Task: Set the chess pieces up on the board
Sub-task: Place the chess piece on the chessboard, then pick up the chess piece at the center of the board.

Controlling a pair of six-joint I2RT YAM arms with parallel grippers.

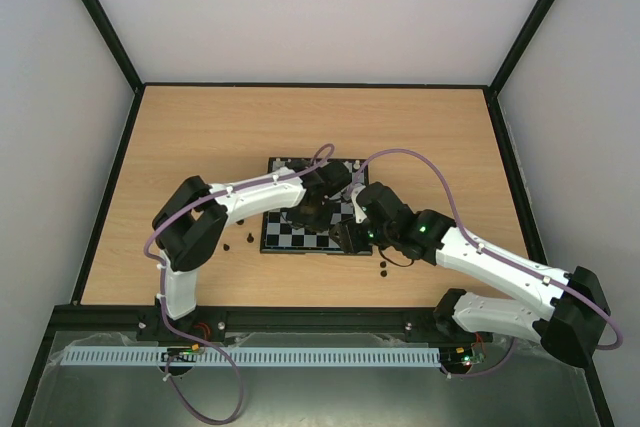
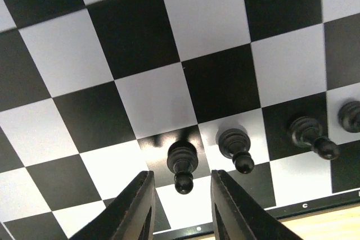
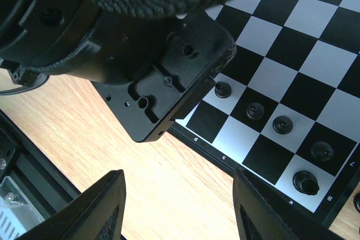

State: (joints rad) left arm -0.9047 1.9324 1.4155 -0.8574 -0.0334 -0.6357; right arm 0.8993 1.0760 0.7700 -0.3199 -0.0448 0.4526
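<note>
The board (image 1: 284,238) lies mid-table, with both grippers over its near-right part. In the left wrist view, my left gripper (image 2: 181,176) is open just above the board (image 2: 208,9). A black pawn (image 2: 182,164) stands on a dark square between its fingertips, with a gap on both sides. More black pawns (image 2: 236,149) line up to its right. My right gripper (image 3: 179,189) hangs open and empty over the wood by the board's edge (image 3: 225,158). It faces the left gripper's body (image 3: 163,82) and a row of black pawns (image 3: 255,110).
Loose black pieces lie on the wood left of the board (image 1: 245,238) (image 1: 226,246) and near its front right corner (image 1: 384,268). The two arms almost meet over the board's near side. A black frame edges the table (image 1: 200,127).
</note>
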